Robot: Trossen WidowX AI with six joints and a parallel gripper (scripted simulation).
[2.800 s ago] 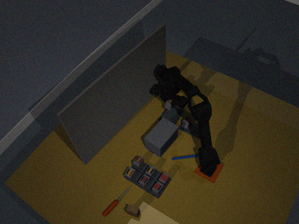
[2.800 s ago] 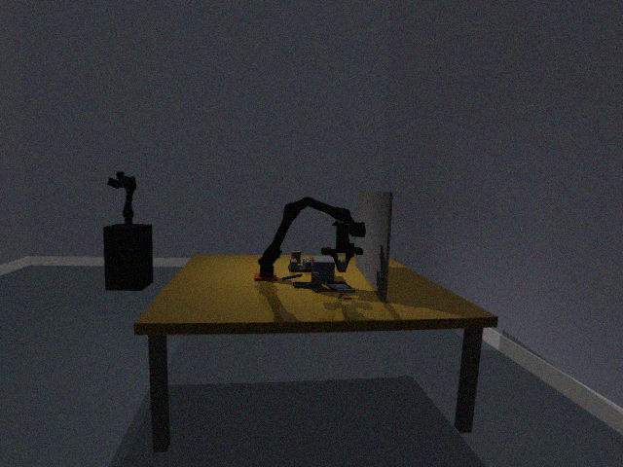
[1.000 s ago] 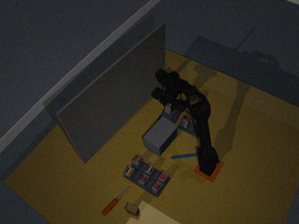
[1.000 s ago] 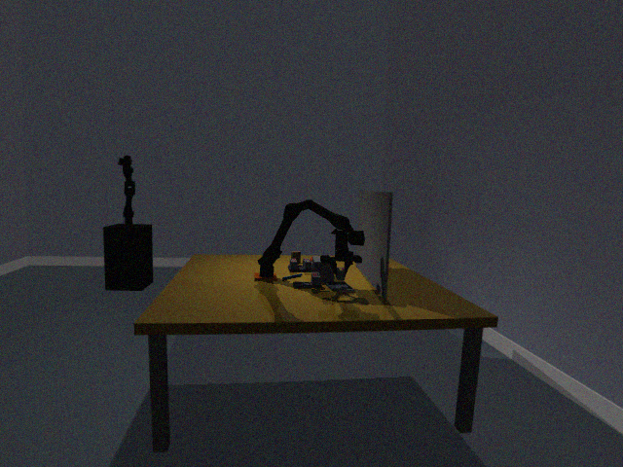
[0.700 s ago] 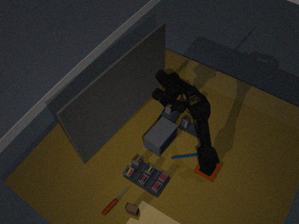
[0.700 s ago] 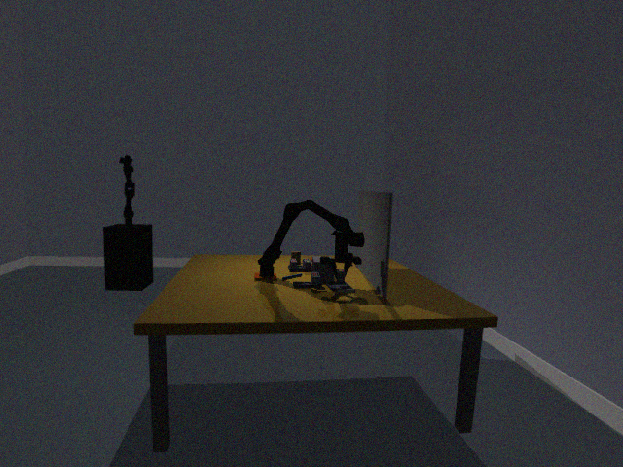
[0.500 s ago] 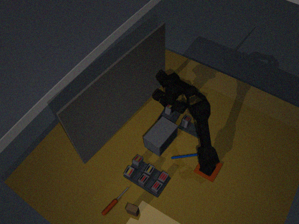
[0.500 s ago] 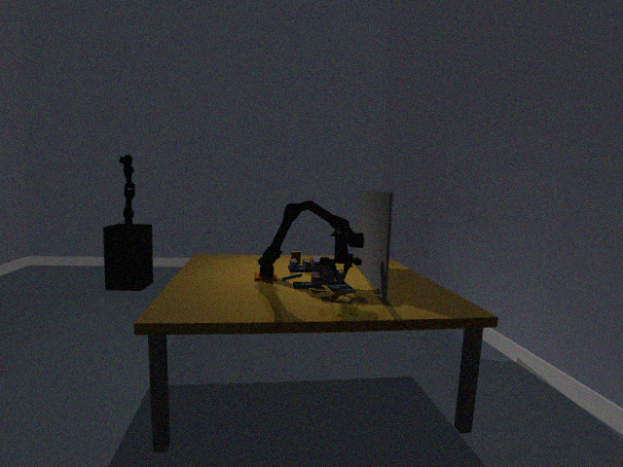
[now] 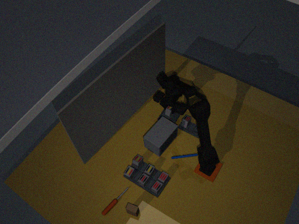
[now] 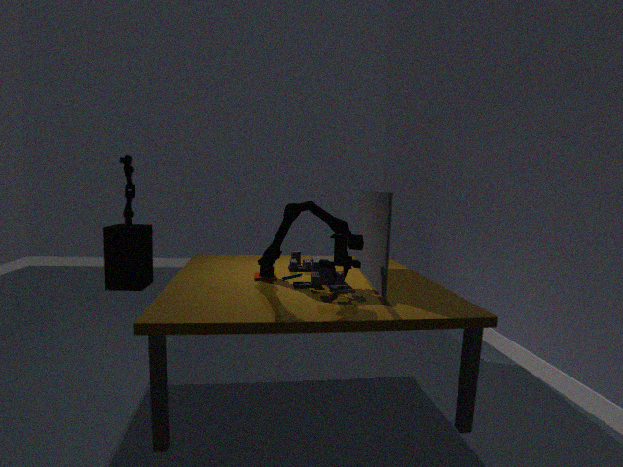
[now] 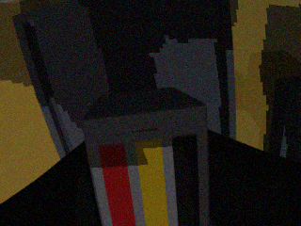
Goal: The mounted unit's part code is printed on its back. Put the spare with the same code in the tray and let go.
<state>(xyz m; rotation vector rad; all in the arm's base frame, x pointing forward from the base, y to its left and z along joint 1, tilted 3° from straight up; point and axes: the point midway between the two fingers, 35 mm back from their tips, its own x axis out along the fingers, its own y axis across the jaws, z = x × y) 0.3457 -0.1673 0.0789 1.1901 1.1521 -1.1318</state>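
Centrally, grey panel [image 9: 116, 79] [image 10: 375, 226] seen standing upright, upper left of the top view. Striped block [image 11: 146, 165], red-yellow-black, clamped in gripper [image 9: 166, 107] [image 10: 348, 273], low centre of wrist view, over grey tray [image 11: 188, 71].

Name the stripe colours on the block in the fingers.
Red, yellow and black; the wrist view shows them best.

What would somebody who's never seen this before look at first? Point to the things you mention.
Probably the big grey panel [image 9: 116, 91] [image 10: 375, 226] standing upright along one side of the yellow table [image 9: 253, 154] [image 10: 226, 302]. Next, the black robot arm [image 9: 203, 120] [image 10: 286, 226], bending over from its orange base plate [image 9: 218, 166] [image 10: 257, 276]. Up close, the block [image 11: 146, 127] held in the end effector [image 11: 142, 137] shows red, yellow and black stripes.
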